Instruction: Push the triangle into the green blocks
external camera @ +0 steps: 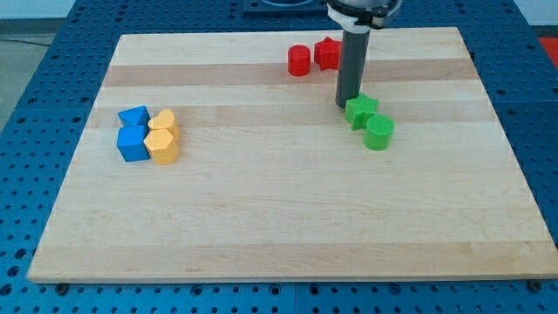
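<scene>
The blue triangle-like block (132, 116) lies at the view's left, touching a blue cube (132, 145) below it and a yellow heart-like block (163, 123) to its right. The green star (360, 110) and green cylinder (379, 133) touch each other at the view's right of centre. My dark rod stands upright and my tip (345, 105) rests on the board at the green star's upper left edge, far to the right of the triangle.
A yellow hexagon-like block (163, 147) sits under the yellow heart. A red cylinder (299, 60) and a red star (328, 53) lie near the board's top edge, just above and left of my rod. The wooden board (279, 218) sits on a blue perforated table.
</scene>
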